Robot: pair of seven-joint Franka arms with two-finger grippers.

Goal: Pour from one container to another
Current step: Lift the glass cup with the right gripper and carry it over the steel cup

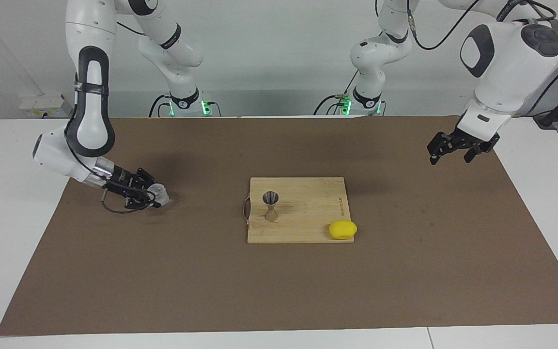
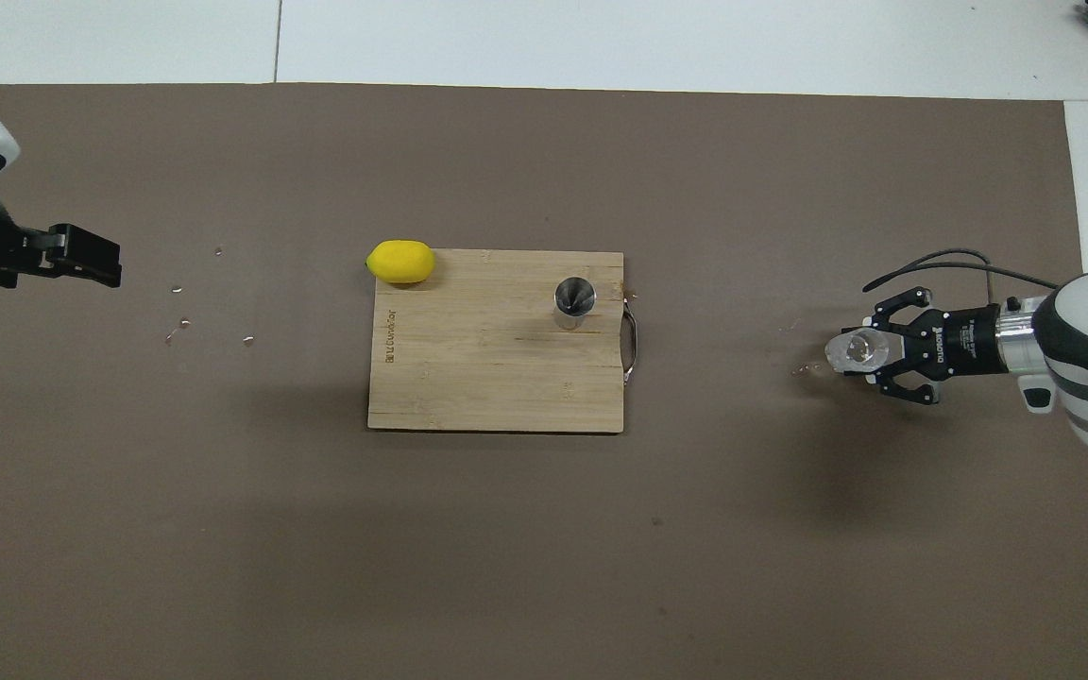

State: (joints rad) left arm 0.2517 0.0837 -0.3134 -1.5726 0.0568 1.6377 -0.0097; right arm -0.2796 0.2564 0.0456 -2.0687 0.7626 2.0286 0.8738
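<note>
Right gripper (image 1: 155,198): low over the brown mat (image 1: 279,291) at the right arm's end of the table, reaching in sideways, fingers clamped on the glass tumbler (image 1: 159,195). The tumbler is being lifted just off the mat.

Glass tumbler: small, clear, textured wall, mouth upward in the overhead view, well apart from the board.

Left gripper (image 1: 448,148): up in the air over the mat's edge at the left arm's end, fingers apart, holding nothing (this arm waits).

Cutting board (image 1: 308,228): bamboo, mid-mat, metal handle (image 1: 246,209) on the edge toward the right arm's end.

Steel jigger (image 1: 271,206): hourglass-shaped, upright on the board near the handle, open cone upward.

Lemon (image 1: 342,229): yellow, on the board's corner farthest from the robots, toward the left arm's end, slightly overhanging the edge.

Small pale specks (image 2: 180,326): scattered on the mat near the left arm's end.
</note>
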